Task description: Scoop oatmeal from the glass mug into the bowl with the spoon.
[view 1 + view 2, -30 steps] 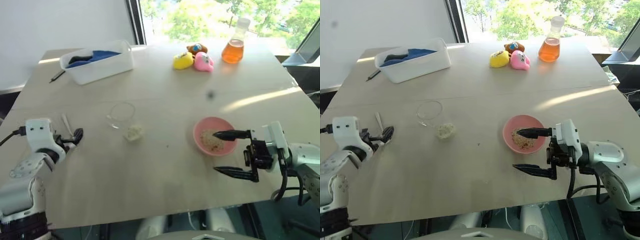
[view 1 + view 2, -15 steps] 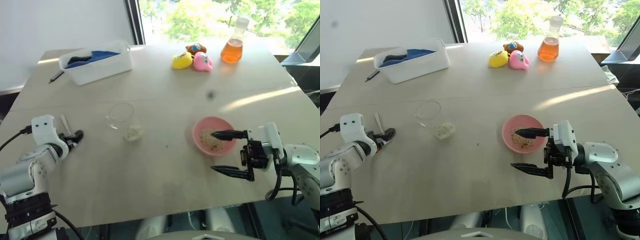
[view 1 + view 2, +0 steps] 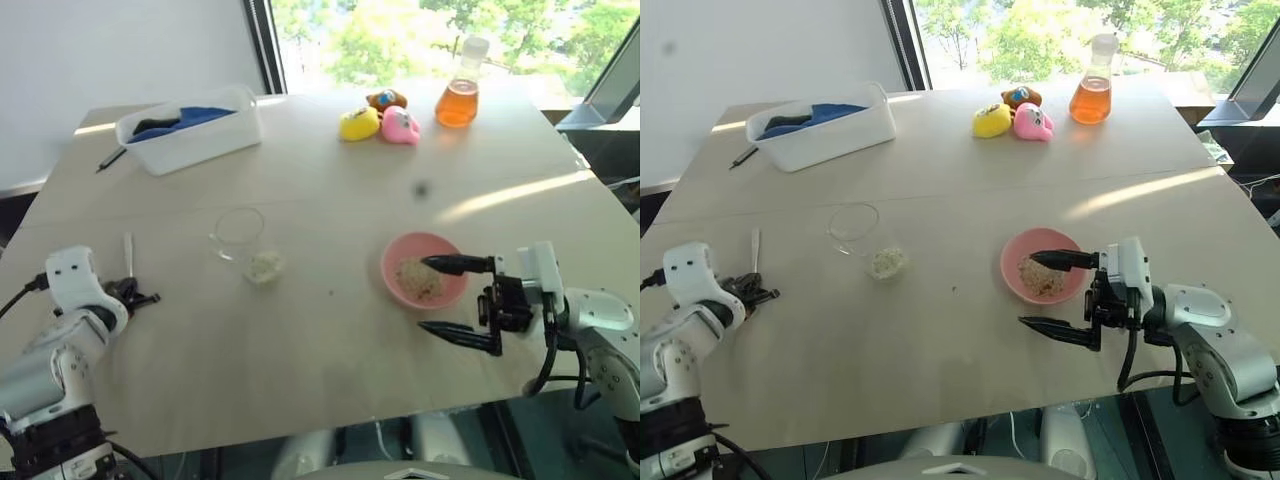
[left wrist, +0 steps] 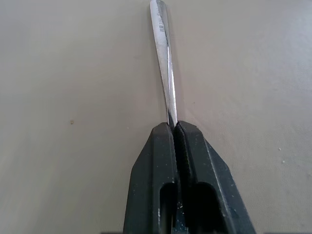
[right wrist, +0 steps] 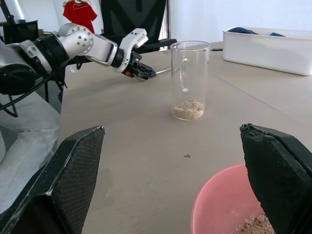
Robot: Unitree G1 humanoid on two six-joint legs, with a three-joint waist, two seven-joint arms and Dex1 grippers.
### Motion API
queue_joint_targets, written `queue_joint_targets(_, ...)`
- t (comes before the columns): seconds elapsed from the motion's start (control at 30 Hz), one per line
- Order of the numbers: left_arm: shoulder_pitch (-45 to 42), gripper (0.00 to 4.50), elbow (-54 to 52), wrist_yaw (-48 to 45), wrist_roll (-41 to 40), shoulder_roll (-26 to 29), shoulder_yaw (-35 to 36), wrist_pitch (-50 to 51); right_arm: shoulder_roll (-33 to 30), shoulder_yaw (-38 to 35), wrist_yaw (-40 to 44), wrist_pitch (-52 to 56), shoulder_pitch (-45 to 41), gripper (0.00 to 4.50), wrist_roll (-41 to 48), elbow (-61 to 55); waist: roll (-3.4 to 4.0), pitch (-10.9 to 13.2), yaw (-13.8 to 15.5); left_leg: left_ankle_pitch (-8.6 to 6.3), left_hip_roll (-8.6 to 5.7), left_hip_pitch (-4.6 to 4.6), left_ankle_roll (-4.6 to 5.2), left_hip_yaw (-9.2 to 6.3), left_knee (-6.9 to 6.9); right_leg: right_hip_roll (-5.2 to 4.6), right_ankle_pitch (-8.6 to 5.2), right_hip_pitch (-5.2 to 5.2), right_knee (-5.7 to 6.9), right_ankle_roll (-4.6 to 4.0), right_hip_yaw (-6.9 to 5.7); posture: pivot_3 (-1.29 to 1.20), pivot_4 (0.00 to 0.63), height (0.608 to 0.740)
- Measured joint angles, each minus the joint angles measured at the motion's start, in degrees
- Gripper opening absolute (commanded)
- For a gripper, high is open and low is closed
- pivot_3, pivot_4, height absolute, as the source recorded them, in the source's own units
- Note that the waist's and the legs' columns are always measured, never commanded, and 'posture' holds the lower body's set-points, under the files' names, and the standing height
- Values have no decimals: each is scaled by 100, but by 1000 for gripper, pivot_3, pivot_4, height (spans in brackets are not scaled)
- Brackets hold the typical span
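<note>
Left eye view: the pale beige worktop (image 3: 330,330) fills most of the frame. At lower left, the left end effector (image 3: 143,298) has its two black fingers pressed together on the slim shiny silver metal spoon (image 3: 128,254), which lies flat and runs up the frame from the fingertips. Left of centre stands the small clear glass mug (image 3: 241,234) with a little pale cream oatmeal (image 3: 264,267) in its base. Right of centre sits the small round pink bowl (image 3: 423,283), also holding flakes. At lower right, the right end effector (image 3: 440,296) is spread wide and empty, one finger over the bowl's rim, the other just below the bowl.

Left wrist view: the closed black fingers (image 4: 161,161) pinch the spoon's thin handle, which extends to the top of the frame over bare worktop.

Right wrist view: two wide-apart black pads (image 5: 73,170) frame the scene. The mug stands upright at centre, the bowl's rim is at the lower right, and the left arm reaches in from the upper left.
</note>
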Motion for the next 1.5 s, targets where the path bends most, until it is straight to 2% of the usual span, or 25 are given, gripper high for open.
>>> queue_joint_targets(0.2,-130,21,-246,-403,-240,-199,252,-1091,201,0,-187,104,-303,4500,97,34,-37,11,17,0,0,-11,-1,-13,6,-3,1,0,-2,-1,-16,0,150,740)
queue_joint_targets(0.33,-532,21,-535,-582,-386,57,388,-1668,368,-2,-440,313,-644,4500,247,119,-42,13,14,1,-4,-27,0,-18,8,-5,1,-12,-8,-2,-22,0,150,740)
queue_joint_targets(0.47,-1090,21,-906,-616,-539,307,325,-1785,505,-53,-706,339,-938,4500,272,321,-45,13,14,1,-8,-50,0,-19,13,-6,1,-34,-3,-2,-23,0,150,740)
queue_joint_targets(0.6,-1577,21,-1669,-882,-845,542,-183,-1760,751,-128,-1255,563,-1370,4500,385,458,-46,15,2,1,-12,-53,0,-18,16,-5,2,-36,-2,-2,-21,0,150,740)
queue_joint_targets(0.8,-1730,21,-3052,-1435,-1555,547,-1841,-1215,1213,-285,-2594,1399,-2299,4500,1080,414,-44,17,-39,2,-11,-56,1,-13,15,3,1,-46,7,-2,-13,0,150,740)
queue_joint_targets(1.0,-1457,21,-3743,-1936,-1707,746,-2972,-848,1124,-461,-3726,2579,-2911,4500,2101,411,-41,19,-130,3,-11,-60,2,1,14,16,1,-59,17,-3,4,0,150,740)
queue_joint_targets(1.2,-1423,21,-3874,-2090,-1798,746,-3237,-727,1200,-495,-4476,3312,-3221,4500,3088,424,-38,20,-136,3,-4,-61,1,9,14,24,1,-68,25,-3,13,0,150,740)
queue_joint_targets(1.5,-1428,21,-3862,-2311,-1683,823,-3259,-719,1105,-491,-5047,3727,-3355,4500,4168,453,-38,21,-133,4,-7,-65,1,11,14,23,1,-70,24,-3,13,0,150,740)
